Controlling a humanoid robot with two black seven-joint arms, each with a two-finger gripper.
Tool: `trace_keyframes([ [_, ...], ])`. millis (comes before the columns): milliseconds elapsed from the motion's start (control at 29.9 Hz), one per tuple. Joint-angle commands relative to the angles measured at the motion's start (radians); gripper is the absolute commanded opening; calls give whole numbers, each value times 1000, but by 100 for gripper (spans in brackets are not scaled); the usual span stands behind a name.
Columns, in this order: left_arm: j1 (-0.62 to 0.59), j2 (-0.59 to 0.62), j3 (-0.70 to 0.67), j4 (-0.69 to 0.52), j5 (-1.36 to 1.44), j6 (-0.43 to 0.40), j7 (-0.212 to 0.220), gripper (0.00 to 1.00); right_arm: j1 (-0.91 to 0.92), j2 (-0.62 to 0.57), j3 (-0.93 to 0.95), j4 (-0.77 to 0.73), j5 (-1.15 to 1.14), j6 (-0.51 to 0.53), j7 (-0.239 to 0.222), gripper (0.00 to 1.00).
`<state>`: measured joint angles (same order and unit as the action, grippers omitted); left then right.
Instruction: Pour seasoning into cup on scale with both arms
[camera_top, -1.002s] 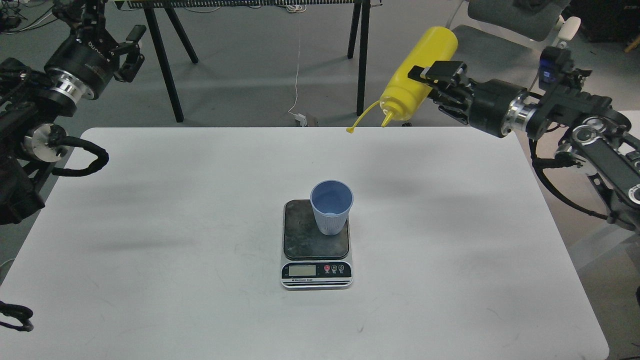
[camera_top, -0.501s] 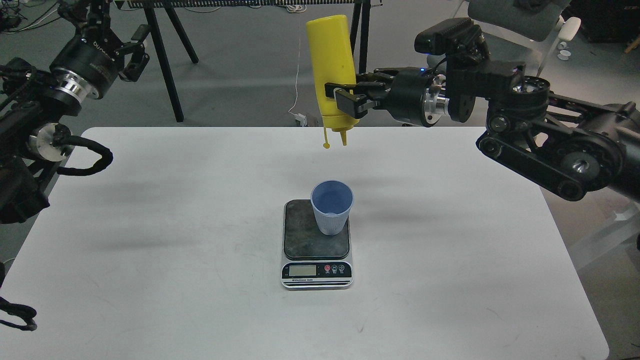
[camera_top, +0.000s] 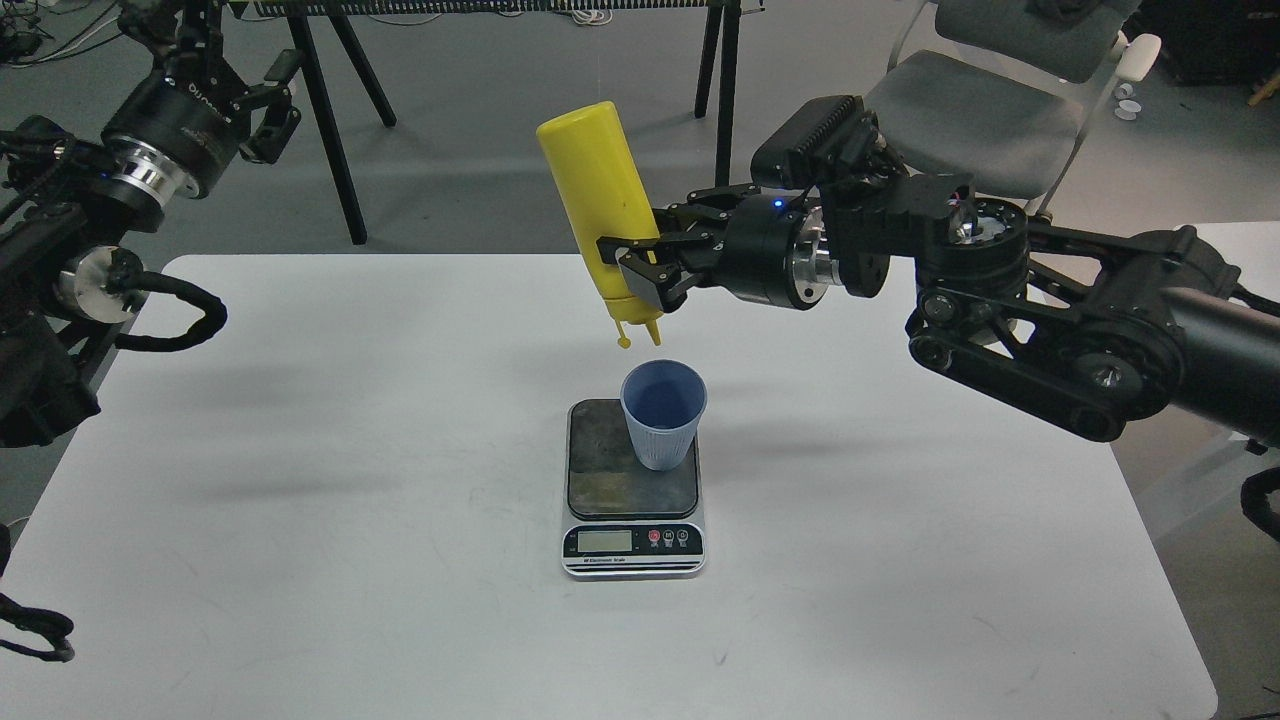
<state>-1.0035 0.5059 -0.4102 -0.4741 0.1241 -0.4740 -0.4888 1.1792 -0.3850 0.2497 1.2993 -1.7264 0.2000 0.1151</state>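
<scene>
The light-blue ribbed cup (camera_top: 663, 412) stands upright on the dark plate of the scale (camera_top: 632, 500) at the table's middle. My right gripper (camera_top: 632, 268) is shut on the yellow seasoning bottle (camera_top: 598, 205) near its neck and holds it upside down, tilted a little left. Its nozzle points down just above and left of the cup's rim, with the cap strap hanging beside it. My left gripper (camera_top: 272, 95) is at the far upper left, off the table, open and empty.
The white table (camera_top: 300, 480) carries only the scale and cup. Black trestle legs (camera_top: 330, 120) stand behind the table. A grey chair (camera_top: 980, 110) is at the back right. My right arm's thick links (camera_top: 1080, 340) hang over the table's right side.
My right gripper has brought the bottle left and down from the back right, turning it nozzle-down, to just above the cup. The left arm has barely moved.
</scene>
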Motion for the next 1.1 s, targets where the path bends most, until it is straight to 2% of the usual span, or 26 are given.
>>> trace_keyframes([
  [0, 0, 0, -1, 0, 0, 0, 0, 80, -4, 0, -1, 0, -1, -5, 0, 39],
  [267, 0, 0, 1, 0, 0, 0, 0, 80, 7, 2, 23, -15, 24, -11, -2, 39],
  [334, 0, 0, -1, 0, 0, 0, 0, 80, 5, -6, 83, -44, 104, -5, -3, 39],
  [401, 0, 0, 1, 0, 0, 0, 0, 80, -3, -14, 150, -77, 294, 10, -9, 39],
  [534, 0, -1, 1, 0, 0, 0, 0, 80, -13, -90, 249, -141, 894, 100, -25, 39],
  [701, -3, 0, 2, 0, 2, 0, 0, 80, -131, -213, 296, -182, 1616, 289, -26, 39],
  [801, -6, -3, 11, 2, 5, 5, 0, 80, -260, -258, 304, -209, 2024, 289, -32, 38],
  [902, -6, -4, 13, 2, 5, 6, 0, 80, -392, -293, 341, -196, 2203, 289, -3, 38],
  [968, -6, -6, 13, 2, 5, 8, 0, 80, -511, -291, 440, -177, 2284, 289, 40, 38],
  [1069, -4, -6, 16, 2, 5, 6, 0, 80, -674, -275, 581, -103, 2389, 289, 64, 38],
])
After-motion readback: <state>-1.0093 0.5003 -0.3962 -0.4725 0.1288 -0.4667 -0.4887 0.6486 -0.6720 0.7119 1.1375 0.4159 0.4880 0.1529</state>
